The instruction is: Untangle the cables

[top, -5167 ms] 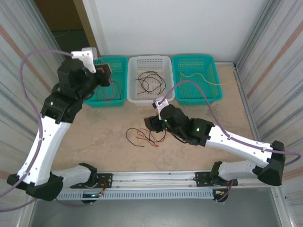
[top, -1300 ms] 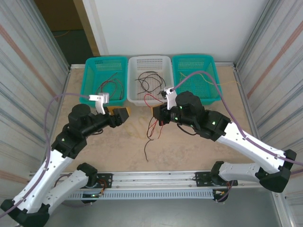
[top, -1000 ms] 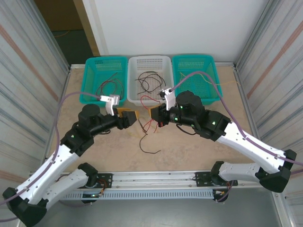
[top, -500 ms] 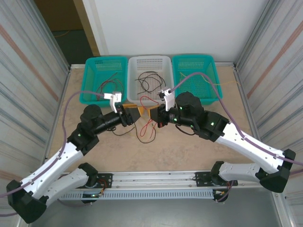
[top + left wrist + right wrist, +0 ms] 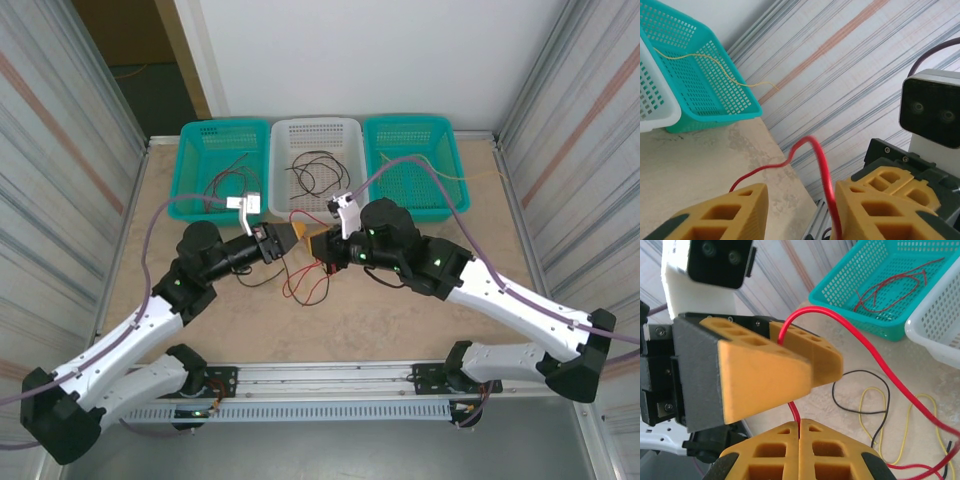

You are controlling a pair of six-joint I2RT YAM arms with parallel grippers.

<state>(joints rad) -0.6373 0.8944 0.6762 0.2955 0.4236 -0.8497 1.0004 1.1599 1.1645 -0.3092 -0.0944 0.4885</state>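
Observation:
The tangled cables [image 5: 305, 283], red, black and yellow, hang and trail on the table below both grippers at the centre. My right gripper [image 5: 320, 244] is shut on the red cable [image 5: 860, 340], which leaves the seam of its fingers [image 5: 820, 440]. My left gripper [image 5: 291, 235] faces it tip to tip. Its jaws stand apart with the red cable [image 5: 824, 175] passing between them, close to the right finger [image 5: 880, 200]. A black cable [image 5: 875, 385] and a yellow cable [image 5: 920, 405] lie looped on the table beneath.
Three baskets line the far wall: a teal basket [image 5: 190, 170] with red cables, a white basket [image 5: 315, 123] with black ones, a teal basket [image 5: 412, 120] with a yellow one. Corrugated walls close in both sides. A metal rail [image 5: 330, 378] runs along the near edge.
My left arm has swung right from the left basket to meet the right gripper, and its jaws have widened around the red cable. The right gripper has shifted slightly left, now holding.

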